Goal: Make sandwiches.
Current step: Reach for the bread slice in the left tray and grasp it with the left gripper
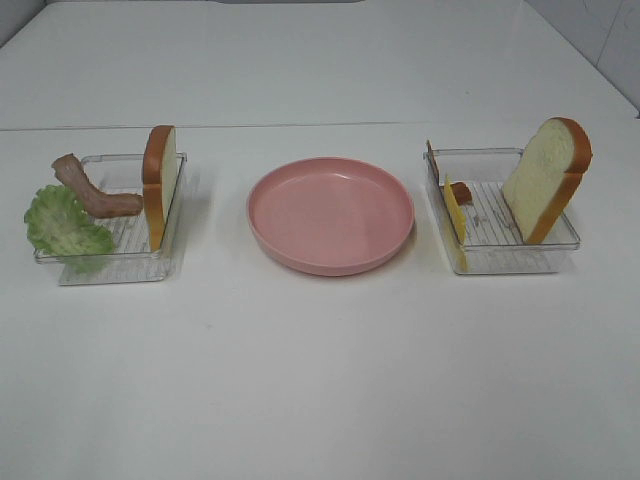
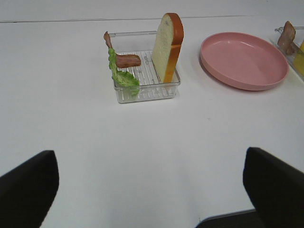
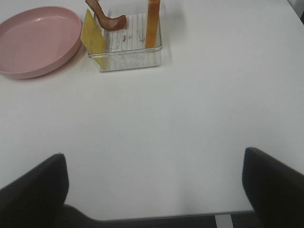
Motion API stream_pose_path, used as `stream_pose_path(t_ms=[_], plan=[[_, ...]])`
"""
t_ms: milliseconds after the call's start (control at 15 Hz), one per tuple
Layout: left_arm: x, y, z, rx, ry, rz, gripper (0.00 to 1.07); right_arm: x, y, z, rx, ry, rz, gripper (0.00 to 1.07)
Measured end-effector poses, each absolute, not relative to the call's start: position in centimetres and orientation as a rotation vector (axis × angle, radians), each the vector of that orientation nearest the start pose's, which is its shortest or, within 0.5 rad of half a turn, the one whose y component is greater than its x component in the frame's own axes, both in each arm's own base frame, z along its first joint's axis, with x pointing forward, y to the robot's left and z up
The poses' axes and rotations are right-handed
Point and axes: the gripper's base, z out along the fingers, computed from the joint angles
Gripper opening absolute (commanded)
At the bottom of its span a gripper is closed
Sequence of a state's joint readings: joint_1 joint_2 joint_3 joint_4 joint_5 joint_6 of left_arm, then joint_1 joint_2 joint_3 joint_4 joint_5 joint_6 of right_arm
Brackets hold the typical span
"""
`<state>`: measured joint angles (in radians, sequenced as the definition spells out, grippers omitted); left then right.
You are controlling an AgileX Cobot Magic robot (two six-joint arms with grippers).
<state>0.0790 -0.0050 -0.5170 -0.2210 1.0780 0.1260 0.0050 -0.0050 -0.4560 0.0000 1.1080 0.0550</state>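
A bread slice [image 1: 159, 183] stands on edge in the left clear tray [image 1: 118, 262], with a bacon strip [image 1: 92, 191] and a green lettuce leaf [image 1: 64, 225]; they also show in the left wrist view: bread [image 2: 167, 46], bacon [image 2: 124, 59], lettuce [image 2: 121, 74]. The right tray [image 1: 510, 258] holds a bread slice [image 1: 547, 177], a yellow cheese slice [image 1: 456, 214] and a bacon piece [image 1: 461, 192]; in the right wrist view I see the bread [image 3: 152, 23], cheese [image 3: 93, 34] and bacon [image 3: 107, 17]. Neither gripper appears in the exterior view. My left gripper [image 2: 151, 190] and right gripper [image 3: 154, 187] are open and empty, well short of the trays.
A round pink plate [image 1: 331, 214] sits empty between the trays on the white table; it also shows in the left wrist view [image 2: 244, 60] and the right wrist view [image 3: 37, 39]. A seam runs across the table behind the trays.
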Motion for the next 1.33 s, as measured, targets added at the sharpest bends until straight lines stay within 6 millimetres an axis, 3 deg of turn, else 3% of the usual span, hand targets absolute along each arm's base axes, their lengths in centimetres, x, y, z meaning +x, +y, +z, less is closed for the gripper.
stream_pose_path(t_ms=[1333], plan=[[-0.81, -1.84, 28.21, 0.063, 2.021, -0.136, 1.02, -0.30, 0.00, 26.12, 0.053, 2.130, 0.035, 0.96]])
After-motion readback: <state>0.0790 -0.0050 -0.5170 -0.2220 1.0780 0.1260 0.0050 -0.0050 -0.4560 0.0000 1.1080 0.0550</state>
